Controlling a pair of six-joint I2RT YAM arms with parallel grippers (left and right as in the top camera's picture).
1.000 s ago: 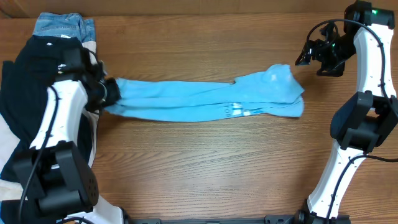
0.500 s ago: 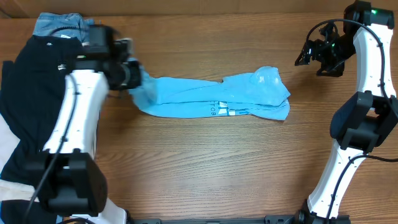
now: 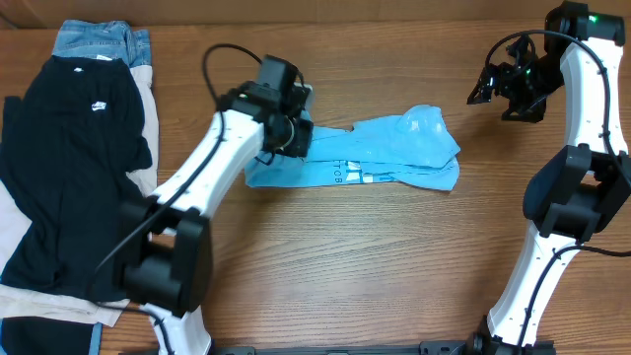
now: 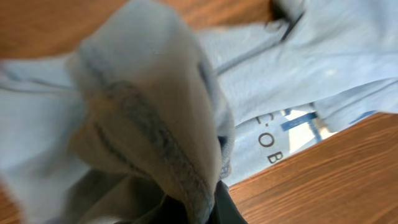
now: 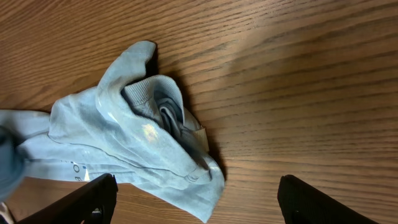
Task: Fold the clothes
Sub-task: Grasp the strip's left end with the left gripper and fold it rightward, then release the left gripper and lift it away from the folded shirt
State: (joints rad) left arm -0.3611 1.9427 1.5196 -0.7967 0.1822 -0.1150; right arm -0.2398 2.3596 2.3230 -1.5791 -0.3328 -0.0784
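Note:
The light sky-blue T-shirt [image 3: 385,153] lies bunched in a long strip across the middle of the table, with white print on its front fold. My left gripper [image 3: 294,138] is shut on the shirt's left end and holds it raised over the rest of the strip. In the left wrist view the gripped fabric [image 4: 143,124] covers the left and middle of the frame, and the fingertips show at the bottom edge. My right gripper [image 3: 485,91] is open and empty, up in the air right of the shirt. The right wrist view shows the shirt's right end [image 5: 143,143] below its spread fingers [image 5: 199,202].
A black T-shirt with a small white logo [image 3: 79,158] lies spread at the left, over pale cloth [image 3: 20,237]. Blue denim jeans [image 3: 99,41] lie at the back left. The wooden table [image 3: 375,256] shows bare in front of the shirt.
My left gripper has carried the shirt's left end far to the right, over the strip, which is now shorter. The right arm has not moved.

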